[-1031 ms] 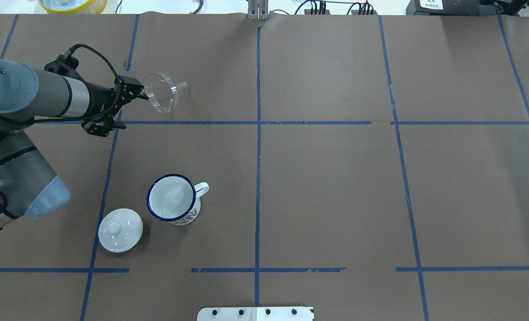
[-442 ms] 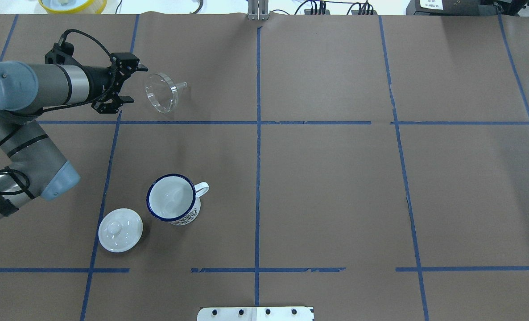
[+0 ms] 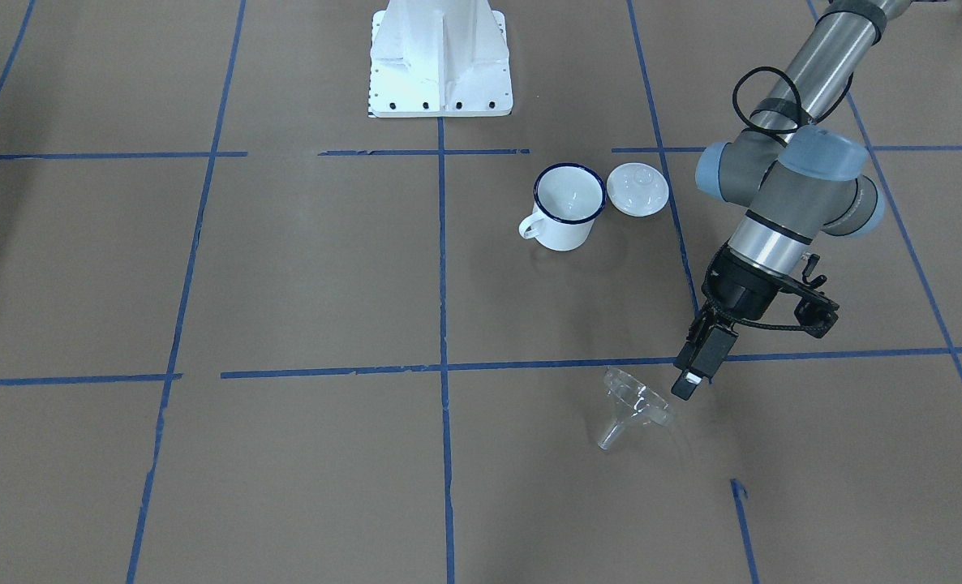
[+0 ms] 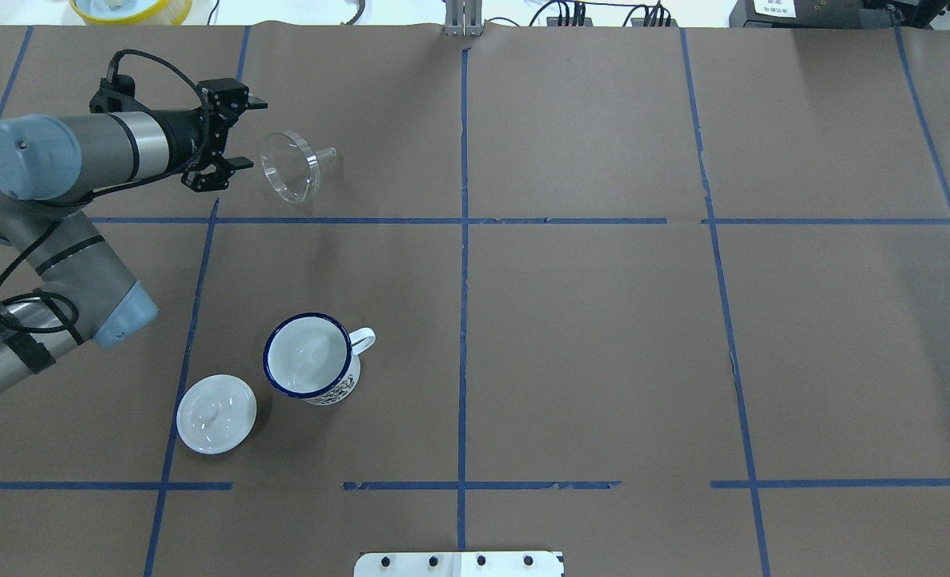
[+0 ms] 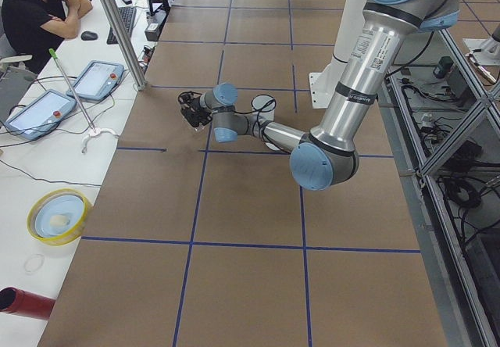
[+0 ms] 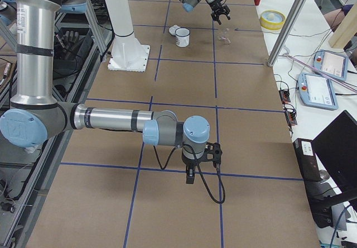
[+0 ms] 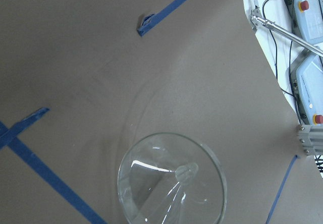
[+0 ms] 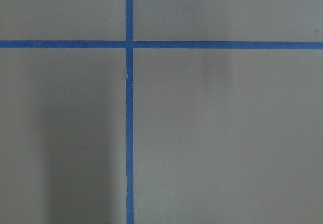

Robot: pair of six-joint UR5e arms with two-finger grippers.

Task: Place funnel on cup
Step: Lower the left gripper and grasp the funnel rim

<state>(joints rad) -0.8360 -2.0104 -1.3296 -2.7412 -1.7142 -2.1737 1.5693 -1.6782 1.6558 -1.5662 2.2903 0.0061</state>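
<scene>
The left gripper (image 4: 244, 133) hangs low over the surface (image 4: 603, 336) with its fingers spread wide and nothing between them. Just ahead of its fingertips, not touching, the funnel (image 4: 289, 166) lies on its side, wide mouth turned toward the gripper and stem pointing away. The cup (image 4: 311, 357) stands upright well off to one side of the gripper, back toward the robot's base, with a white lid (image 4: 216, 413) just beside it.

The step in hand looks like the grasp. It probably goes best with a slow advance forward and down, so that one finger passes inside the cone and the other outside, pinching the wall near the rim. A clear, light funnel like this may roll or skid if one finger arrives first. A rim hold also leaves the stem free to swing downward for seating in the cup.

The right gripper (image 6: 189, 178) sits far away (seen from the side only); it is open.
</scene>
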